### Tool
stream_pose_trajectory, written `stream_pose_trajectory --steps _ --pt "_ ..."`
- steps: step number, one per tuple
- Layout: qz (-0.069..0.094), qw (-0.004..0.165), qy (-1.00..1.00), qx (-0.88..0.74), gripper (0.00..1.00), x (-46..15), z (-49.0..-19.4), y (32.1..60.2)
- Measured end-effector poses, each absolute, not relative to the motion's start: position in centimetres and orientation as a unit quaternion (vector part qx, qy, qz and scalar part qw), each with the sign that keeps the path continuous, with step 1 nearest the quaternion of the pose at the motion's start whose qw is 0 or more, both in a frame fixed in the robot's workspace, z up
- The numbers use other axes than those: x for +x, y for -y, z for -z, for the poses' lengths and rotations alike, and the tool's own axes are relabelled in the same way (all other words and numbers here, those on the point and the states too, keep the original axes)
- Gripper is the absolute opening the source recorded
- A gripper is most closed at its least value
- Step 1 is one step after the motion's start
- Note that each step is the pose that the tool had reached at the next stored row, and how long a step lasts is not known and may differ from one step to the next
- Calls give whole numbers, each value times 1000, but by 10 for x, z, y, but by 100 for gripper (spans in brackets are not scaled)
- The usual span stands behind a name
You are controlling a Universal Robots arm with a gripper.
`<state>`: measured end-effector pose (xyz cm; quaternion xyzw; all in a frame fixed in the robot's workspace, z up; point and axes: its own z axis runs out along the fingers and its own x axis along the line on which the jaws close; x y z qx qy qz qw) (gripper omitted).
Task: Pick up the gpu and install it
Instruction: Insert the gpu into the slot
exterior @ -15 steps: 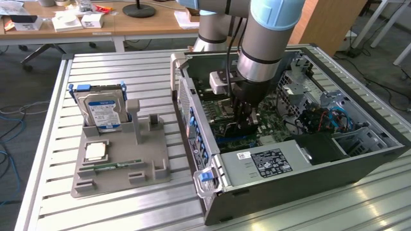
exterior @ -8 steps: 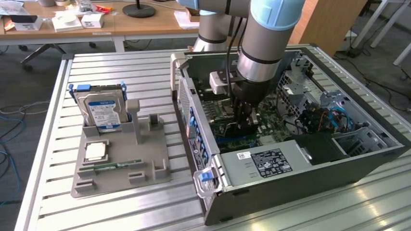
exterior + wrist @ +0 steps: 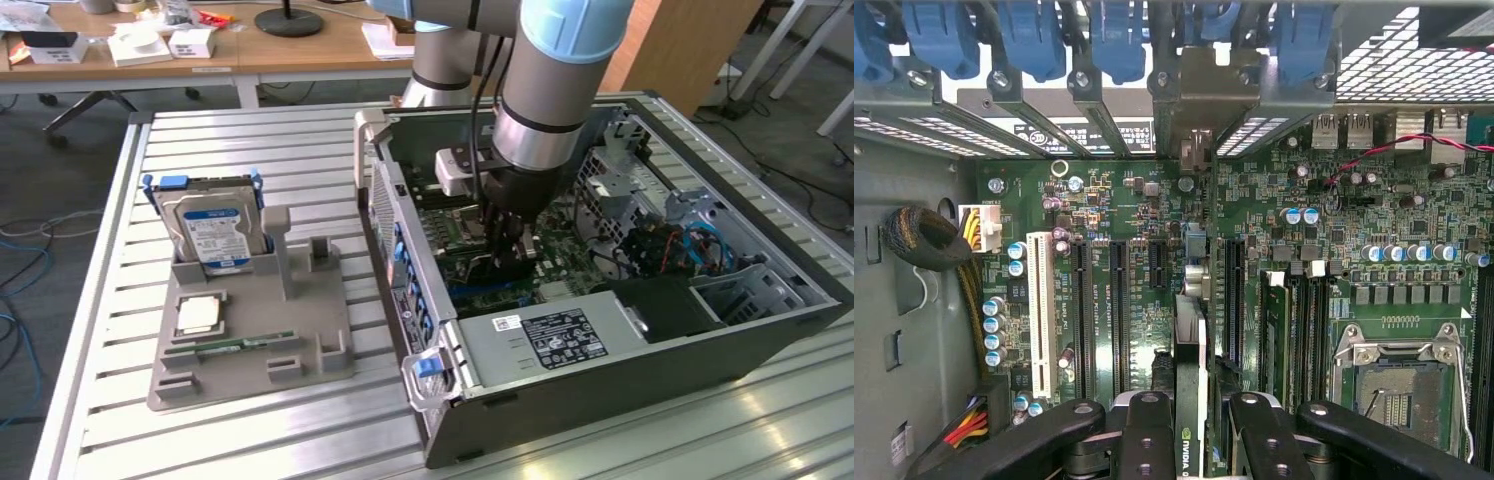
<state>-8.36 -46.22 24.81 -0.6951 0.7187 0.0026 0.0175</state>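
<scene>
The gpu [image 3: 1192, 335] is a thin card seen edge-on, standing upright over the green motherboard [image 3: 1124, 215] between the long black expansion slots [image 3: 1119, 310]. Its silver bracket end [image 3: 1195, 150] reaches the case's rear slot openings. My gripper [image 3: 1194, 435] is shut on the card, one black finger [image 3: 1147, 430] on each side of it. In the exterior view the gripper [image 3: 511, 258] is lowered deep inside the open computer case [image 3: 601, 385], just above the motherboard. Whether the card's edge sits in a slot is hidden.
An empty CPU socket [image 3: 1399, 385], memory slots [image 3: 1294, 330] and a sleeved cable bundle [image 3: 924, 240] lie around the card. On the slatted table, a grey holder [image 3: 254, 350] carries a hard drive [image 3: 214, 225], a processor chip [image 3: 200, 315] and a memory stick [image 3: 247, 343].
</scene>
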Motion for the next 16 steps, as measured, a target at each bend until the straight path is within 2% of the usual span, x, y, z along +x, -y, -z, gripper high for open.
stream_pose_trajectory --steps 16 --pt "-3 18 -719 -695 26 -84 -248 462"
